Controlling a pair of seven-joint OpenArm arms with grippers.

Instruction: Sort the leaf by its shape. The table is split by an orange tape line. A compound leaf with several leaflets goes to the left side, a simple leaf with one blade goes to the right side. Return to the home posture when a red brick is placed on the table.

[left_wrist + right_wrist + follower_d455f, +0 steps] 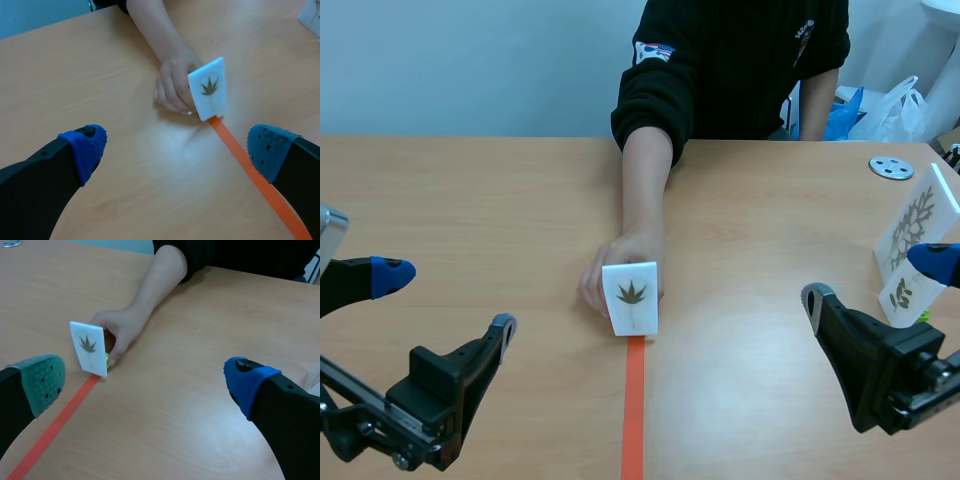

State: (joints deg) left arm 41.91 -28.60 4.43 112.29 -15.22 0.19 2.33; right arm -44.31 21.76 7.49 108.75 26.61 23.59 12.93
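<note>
Leaf card (631,297) stood upright at the far end of the tape line (633,400), steadied by a person's fingers (172,97), presumably so its face could be read; left hand (446,298) and right hand (872,278) hung wide open, empty.

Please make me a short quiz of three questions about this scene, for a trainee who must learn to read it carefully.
1. True or false: the left gripper has its jaws shut on the leaf card.
2. What has hold of the leaf card? A) the person's hand B) the right gripper C) nothing touches it
3. Fill in: the card's lower edge meets the far end of the ____ tape line.

Key: 1 false, the left gripper and the right gripper both have open jaws, apart from the card; 2 A; 3 orange.
</note>
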